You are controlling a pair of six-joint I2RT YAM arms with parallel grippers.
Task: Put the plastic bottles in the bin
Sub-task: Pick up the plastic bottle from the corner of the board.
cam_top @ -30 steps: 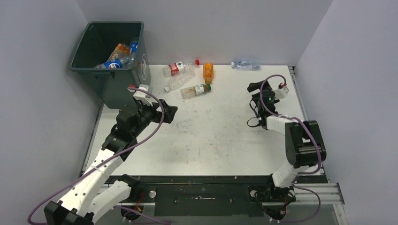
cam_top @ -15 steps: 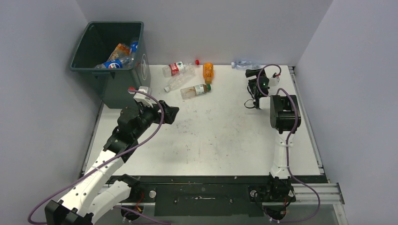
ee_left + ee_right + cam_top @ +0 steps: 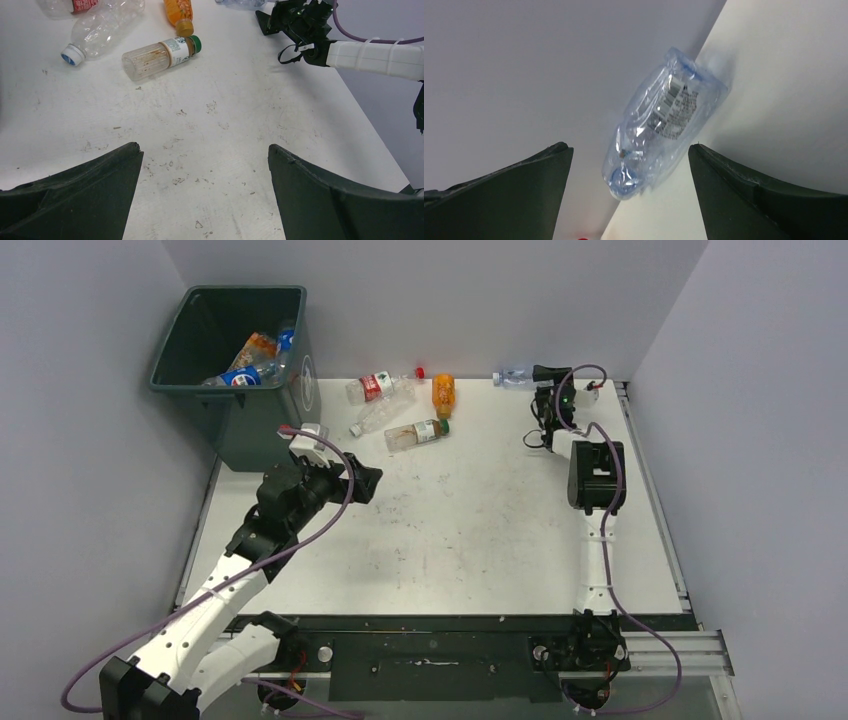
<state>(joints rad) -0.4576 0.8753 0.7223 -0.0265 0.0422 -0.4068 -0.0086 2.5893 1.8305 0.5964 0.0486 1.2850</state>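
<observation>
Upper left: bin [image 3: 222, 391] holding several bottles [image 3: 248, 368]. Left of centre: left claw [image 3: 366, 480], jaws wide, empty. Upper centre: 4 loose bottles [image 3: 385, 410], 1 of them an orange bottle [image 3: 443, 395]. Upper right: right claw [image 3: 541, 373], jaws wide, facing a clear bottle [image 3: 513, 377] without gripping it.

The right claw [image 3: 543, 374] hides part of the clear bottle [image 3: 512, 374].

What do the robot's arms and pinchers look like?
The left arm and right arm are skinny white tubes with chunky black joints. A purple cable loops along each one. The left gripper and right gripper each have two wide, dark, wedge-shaped fingers.
</observation>
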